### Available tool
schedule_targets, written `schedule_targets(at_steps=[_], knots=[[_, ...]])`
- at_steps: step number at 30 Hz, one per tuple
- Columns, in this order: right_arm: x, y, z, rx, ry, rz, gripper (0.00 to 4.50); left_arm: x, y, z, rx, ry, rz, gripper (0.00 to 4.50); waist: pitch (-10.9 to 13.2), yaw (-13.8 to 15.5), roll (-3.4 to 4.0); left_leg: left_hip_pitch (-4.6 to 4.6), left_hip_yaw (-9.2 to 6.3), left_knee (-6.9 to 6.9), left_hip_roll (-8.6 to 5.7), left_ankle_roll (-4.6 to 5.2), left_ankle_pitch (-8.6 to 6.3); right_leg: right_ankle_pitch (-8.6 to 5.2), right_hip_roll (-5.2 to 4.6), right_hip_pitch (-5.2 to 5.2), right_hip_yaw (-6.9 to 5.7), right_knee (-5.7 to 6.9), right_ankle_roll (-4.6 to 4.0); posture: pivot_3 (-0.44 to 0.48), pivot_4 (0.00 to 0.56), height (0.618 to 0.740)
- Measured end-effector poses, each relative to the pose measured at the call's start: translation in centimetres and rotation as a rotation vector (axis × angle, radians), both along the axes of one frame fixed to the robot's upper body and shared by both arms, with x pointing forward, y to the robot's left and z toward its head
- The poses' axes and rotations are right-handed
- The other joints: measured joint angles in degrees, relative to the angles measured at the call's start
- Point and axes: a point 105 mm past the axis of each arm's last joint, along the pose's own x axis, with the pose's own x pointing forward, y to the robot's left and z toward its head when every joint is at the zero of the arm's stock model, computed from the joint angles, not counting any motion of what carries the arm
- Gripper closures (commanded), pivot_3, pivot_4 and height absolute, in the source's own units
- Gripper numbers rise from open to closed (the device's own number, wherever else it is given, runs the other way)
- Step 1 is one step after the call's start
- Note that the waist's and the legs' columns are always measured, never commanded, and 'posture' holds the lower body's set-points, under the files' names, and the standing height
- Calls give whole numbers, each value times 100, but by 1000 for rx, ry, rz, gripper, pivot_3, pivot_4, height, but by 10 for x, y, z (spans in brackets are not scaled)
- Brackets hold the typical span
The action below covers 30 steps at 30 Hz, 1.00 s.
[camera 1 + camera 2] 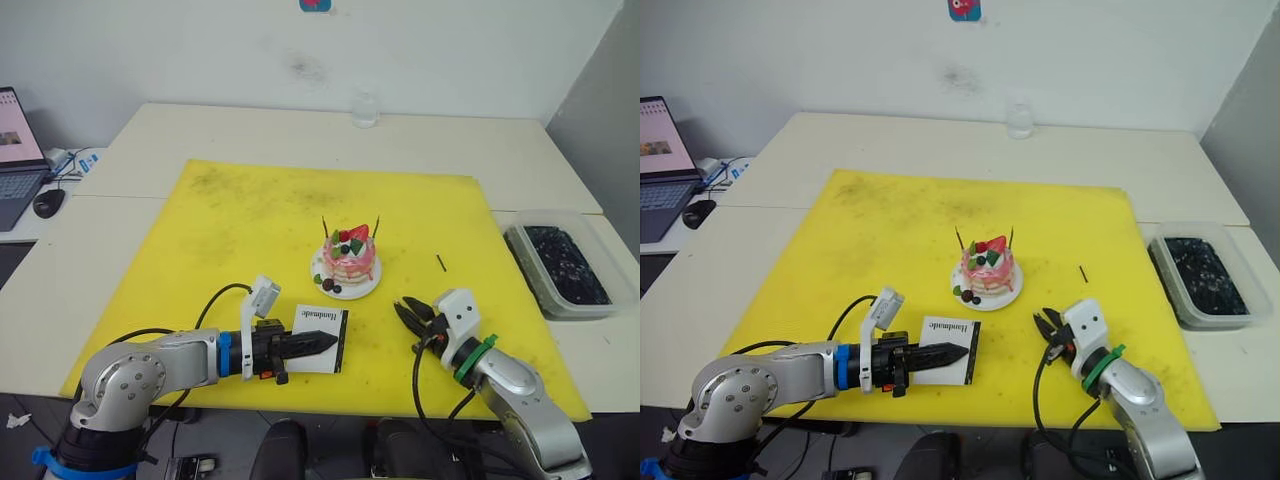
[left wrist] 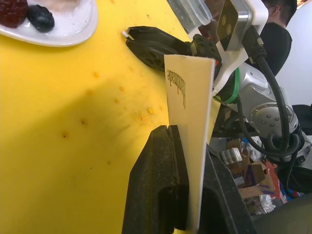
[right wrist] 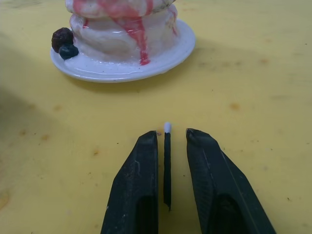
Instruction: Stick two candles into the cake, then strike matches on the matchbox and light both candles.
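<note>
The pink cake (image 1: 350, 258) stands on its white plate (image 3: 122, 70) mid-mat, with two thin dark candles (image 1: 325, 227) (image 1: 378, 226) upright in its top. My left gripper (image 1: 325, 343) is shut on the white matchbox (image 1: 325, 322), just in front of the cake; its fingers (image 2: 161, 175) clamp the box's edge (image 2: 192, 97). To the right, my right gripper (image 3: 171, 134) sits low over the mat, pointing at the cake. Its fingers stand apart, and a thin dark match (image 3: 167, 165) with a white tip lies between them. Another thin dark stick (image 1: 441, 263) lies right of the cake.
The yellow mat (image 1: 250, 220) covers the pale table. A clear bin with dark contents (image 1: 565, 265) sits at the right edge. A laptop (image 1: 15, 150) and a mouse (image 1: 47, 203) are far left, a clear glass (image 1: 365, 110) at the back. A person (image 2: 275, 29) is off to the right.
</note>
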Motion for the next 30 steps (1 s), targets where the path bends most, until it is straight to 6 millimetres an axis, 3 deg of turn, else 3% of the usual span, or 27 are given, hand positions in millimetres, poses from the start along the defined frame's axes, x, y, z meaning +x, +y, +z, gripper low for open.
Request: schedule_targets(at_steps=[9, 13, 14, 30], knots=[[-4, -1, -1, 2, 3, -7, 3549, -1, 0, 0, -1, 1, -1, 4500, 0, 1, 0, 0, -1, 0, 0, 0, 0, -1, 0, 0, -1, 0, -1, 0, 150, 740], [-3, 0, 1, 4, -3, -6, 4419, -1, 0, 0, -1, 1, -1, 4500, 0, 1, 0, 0, -1, 0, 0, 0, 0, -1, 0, 0, -2, 0, -1, 0, 150, 740], [-2, 1, 2, 7, -5, -5, 4467, -1, 0, 0, -1, 1, -1, 4500, 0, 2, 0, 1, -1, 0, 1, 0, 0, -1, 0, 0, -2, 0, -1, 0, 150, 740], [1, 5, 1, 21, -5, -16, 4467, -1, -1, -1, 4, 1, -4, 4500, -2, -13, -2, 5, -1, 1, 4, 0, 0, 2, 2, 1, -1, 4, -1, 0, 150, 740]])
